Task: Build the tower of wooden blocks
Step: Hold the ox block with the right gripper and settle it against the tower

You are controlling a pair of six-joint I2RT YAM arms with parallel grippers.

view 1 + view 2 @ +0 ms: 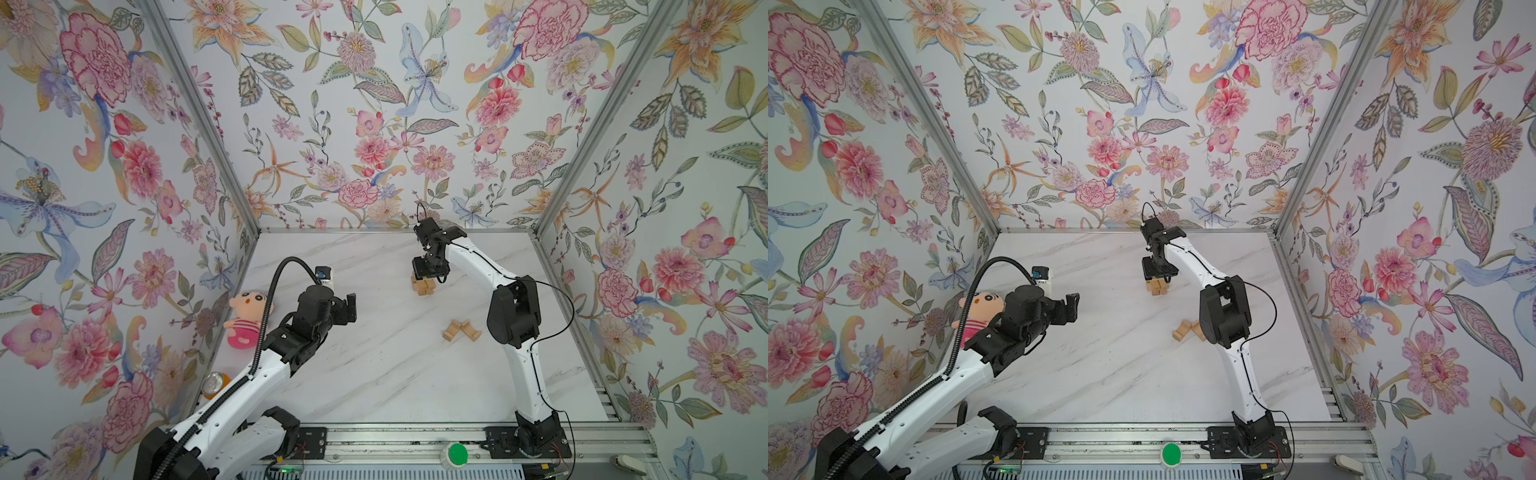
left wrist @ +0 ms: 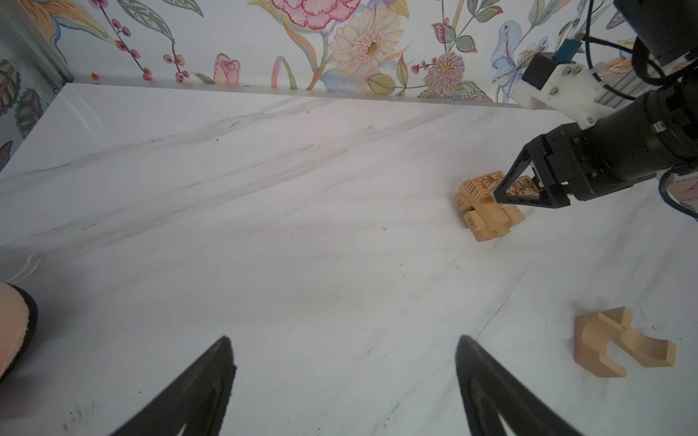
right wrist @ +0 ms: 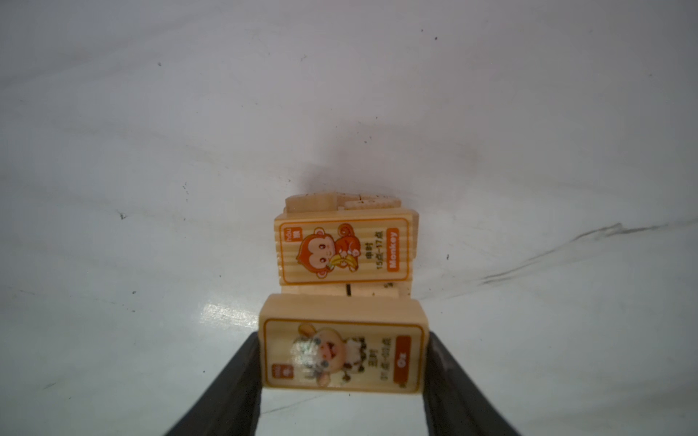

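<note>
Our right gripper (image 3: 343, 362) pinches the Ox block (image 3: 340, 328) by its short ends, long axis parallel to the Monkey block (image 3: 343, 251) atop the tower (image 1: 424, 286) just ahead, toward the worktop's (image 1: 374, 374) back edge. Our left gripper (image 2: 345, 339) stands spread, empty, farther off

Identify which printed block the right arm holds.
The Ox block, pinched between the right jaws; the Monkey block lies ungripped on top of the tower.

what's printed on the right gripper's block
The block shows a cartoon ox, orange border; clearest in the right wrist view.
</note>
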